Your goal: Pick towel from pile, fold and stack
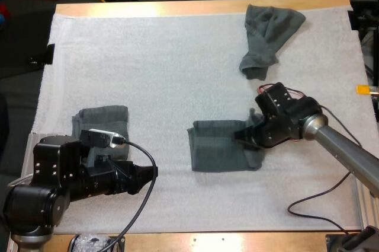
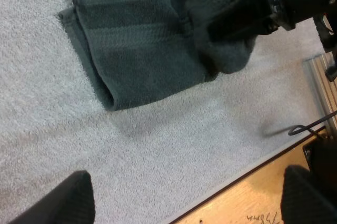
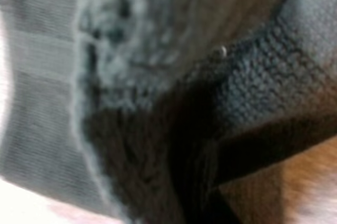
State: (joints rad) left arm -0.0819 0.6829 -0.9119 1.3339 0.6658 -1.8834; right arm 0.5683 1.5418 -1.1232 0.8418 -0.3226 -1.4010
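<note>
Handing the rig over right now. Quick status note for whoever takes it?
Left tool: open, holding nothing, by the folded towel.
Right tool: shut on the middle towel at its right edge, edge raised mid-fold.
Crumpled towel: far right of the mat, untouched.
Done: one towel folded.
Left: finish this fold, stack it, then the crumpled one.

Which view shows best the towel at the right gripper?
The left wrist view: the middle towel lies nearly whole there, its folded edges clear, one end raised at the right gripper. The high view has it smaller, partly covered by that gripper. The right wrist view gives close fabric.
</note>
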